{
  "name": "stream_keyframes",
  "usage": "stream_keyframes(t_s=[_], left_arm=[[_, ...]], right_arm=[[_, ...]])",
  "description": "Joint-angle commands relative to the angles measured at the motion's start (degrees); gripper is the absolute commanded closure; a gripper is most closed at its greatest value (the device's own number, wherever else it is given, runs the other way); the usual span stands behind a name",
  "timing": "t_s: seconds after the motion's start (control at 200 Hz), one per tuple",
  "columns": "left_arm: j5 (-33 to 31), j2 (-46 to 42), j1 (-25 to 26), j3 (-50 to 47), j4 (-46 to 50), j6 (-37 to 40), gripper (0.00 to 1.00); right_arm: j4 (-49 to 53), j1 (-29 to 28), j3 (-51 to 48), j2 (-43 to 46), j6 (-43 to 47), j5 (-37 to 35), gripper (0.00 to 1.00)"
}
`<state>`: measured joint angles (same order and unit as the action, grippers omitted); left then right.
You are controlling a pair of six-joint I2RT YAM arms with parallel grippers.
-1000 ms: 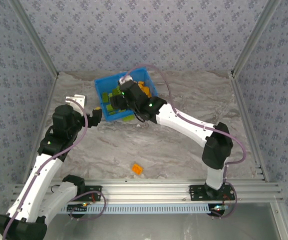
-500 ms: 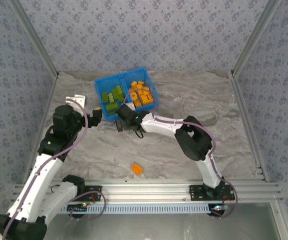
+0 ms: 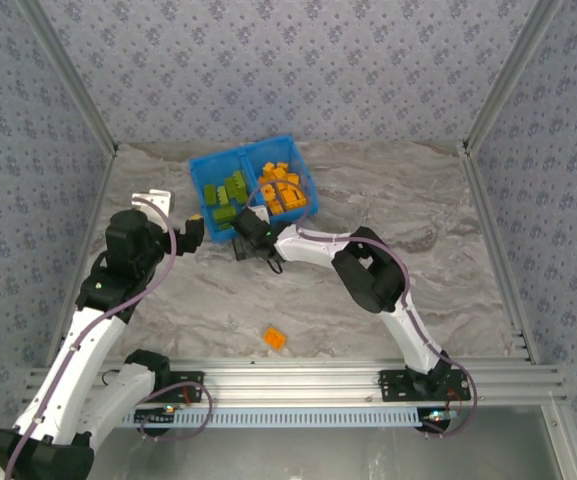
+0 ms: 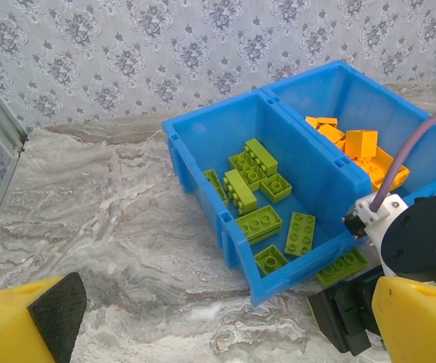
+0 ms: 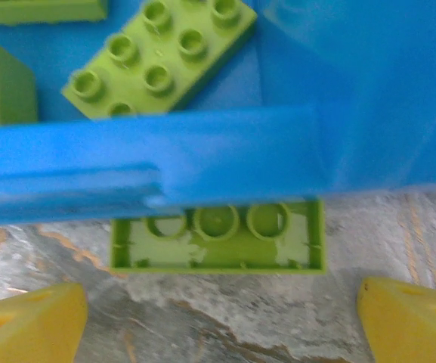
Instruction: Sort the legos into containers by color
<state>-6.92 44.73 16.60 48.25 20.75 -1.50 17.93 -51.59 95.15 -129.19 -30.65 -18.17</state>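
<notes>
Bin (image 3: 198, 166) sits toward the far side of the tabletop (image 3: 448, 260), turned a little off square. A divider (image 4: 308, 144) splits it in two. Seen from the top camera, the left compartment holds the green bricks (image 4: 252, 178) and the right one the orange bricks (image 4: 357, 147). Each pile shows a single colour.

You have two strays outside the bin.
- Stray green brick (image 5: 218, 236): lies on the tabletop, hard against the bin's near wall on the green-compartment side, with its long edge along the wall. In the right wrist view the bin's rim overhangs its far edge. I cannot tell from the frames which face is up.
- Stray orange brick (image 3: 274, 338): lies alone on the bare tabletop, well apart from the bin and near the rail (image 3: 298, 378) at your edge.

Right tool (image 5: 218, 325): jaws stand wide with nothing between them. It is low at the bin's near wall, pointed at the stray green brick. The brick lies just ahead of the tips, roughly centred, and apart from both fingers (image 5: 29, 321).

Left tool (image 4: 229, 329): jaws are spread wide and grip nothing. It hangs left of the bin, apart from it, and faces the bin's near-left corner. The green pile is plain in its wrist view.
</notes>
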Motion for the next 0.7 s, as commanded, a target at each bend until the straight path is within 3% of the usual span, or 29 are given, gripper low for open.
stream_keyframes(t_s=[0.0, 0.435, 0.695], left_arm=[[-0.2, -0.3, -0.3, -0.1, -1.4, 1.0, 0.01], [0.0, -0.3, -0.3, -0.1, -1.4, 0.9, 0.01], [0.1, -0.1, -0.3, -0.1, -1.4, 0.9, 0.01]], right_arm=[[-1.5, -0.1, 1.7, -3.2, 0.1, -0.2, 0.09], [0.5, 0.0, 2.2, -4.6, 0.7, 0.2, 0.47], [-0.2, -2.0, -8.9, 7.1, 0.7, -0.5, 0.51]])
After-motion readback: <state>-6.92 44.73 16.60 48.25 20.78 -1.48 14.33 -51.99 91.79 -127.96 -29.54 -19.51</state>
